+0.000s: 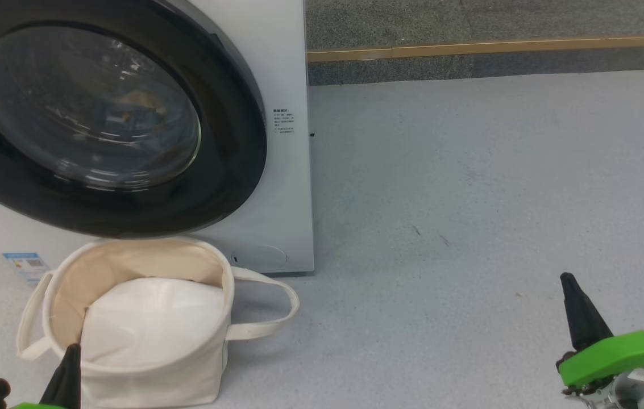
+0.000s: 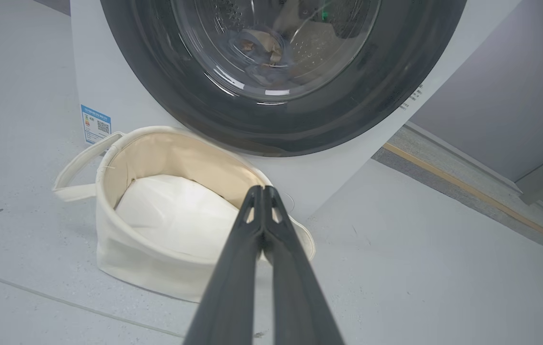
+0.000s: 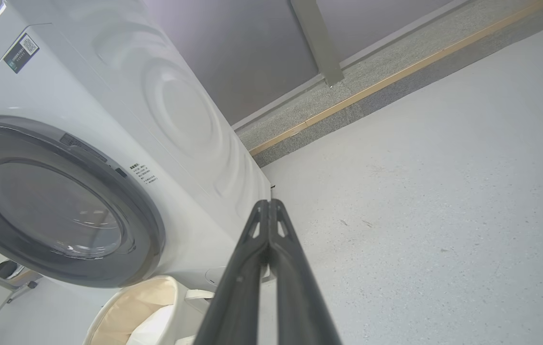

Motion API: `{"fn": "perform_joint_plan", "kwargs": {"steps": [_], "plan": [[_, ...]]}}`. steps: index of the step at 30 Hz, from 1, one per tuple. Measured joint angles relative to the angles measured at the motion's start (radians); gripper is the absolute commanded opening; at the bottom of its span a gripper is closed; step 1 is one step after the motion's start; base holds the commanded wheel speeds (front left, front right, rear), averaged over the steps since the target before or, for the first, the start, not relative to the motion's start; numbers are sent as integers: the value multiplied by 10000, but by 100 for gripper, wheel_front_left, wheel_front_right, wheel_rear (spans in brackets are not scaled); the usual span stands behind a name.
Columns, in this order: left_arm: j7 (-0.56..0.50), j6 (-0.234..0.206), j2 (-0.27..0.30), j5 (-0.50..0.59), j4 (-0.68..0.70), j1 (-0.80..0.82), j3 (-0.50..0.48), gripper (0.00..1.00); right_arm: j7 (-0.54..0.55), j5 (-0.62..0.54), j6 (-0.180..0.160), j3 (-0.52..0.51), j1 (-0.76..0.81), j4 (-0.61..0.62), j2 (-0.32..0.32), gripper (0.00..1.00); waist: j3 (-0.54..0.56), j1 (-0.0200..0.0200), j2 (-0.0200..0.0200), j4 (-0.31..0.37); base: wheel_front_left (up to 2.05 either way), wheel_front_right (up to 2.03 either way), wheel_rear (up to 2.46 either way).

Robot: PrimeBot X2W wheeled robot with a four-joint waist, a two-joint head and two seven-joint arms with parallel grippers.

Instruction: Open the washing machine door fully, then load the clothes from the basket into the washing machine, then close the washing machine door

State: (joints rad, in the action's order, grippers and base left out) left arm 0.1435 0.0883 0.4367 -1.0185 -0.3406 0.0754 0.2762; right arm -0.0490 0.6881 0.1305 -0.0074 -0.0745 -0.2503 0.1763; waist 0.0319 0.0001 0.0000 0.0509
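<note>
Two end effectors are hanging empty with fingers pressed together: we are holding the left end effector (image 2: 262, 190) near the basket (image 1: 151, 380) and the right end effector (image 3: 269, 203) above the floor (image 1: 469, 199). The basket, showing its white liner (image 1: 151, 318), is sitting just before the washing machine (image 1: 290, 187). Behind the shut washing machine door (image 1: 88, 108), the clothes (image 2: 259, 48) are lying.

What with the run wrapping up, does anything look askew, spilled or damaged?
Nothing stands out: the washing machine door sits closed, the basket stands upright before it, white liner inside, nothing spilled.
</note>
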Motion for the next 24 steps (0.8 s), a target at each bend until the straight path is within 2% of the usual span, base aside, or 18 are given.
{"fn": "perform_joint_plan", "kwargs": {"steps": [24], "plan": [[-635,84,-980,-1561,174,-3,-907,0,412,2393,0,-336,0,-59,-360,0,-92,0,0,-134,0,0,0]]}}
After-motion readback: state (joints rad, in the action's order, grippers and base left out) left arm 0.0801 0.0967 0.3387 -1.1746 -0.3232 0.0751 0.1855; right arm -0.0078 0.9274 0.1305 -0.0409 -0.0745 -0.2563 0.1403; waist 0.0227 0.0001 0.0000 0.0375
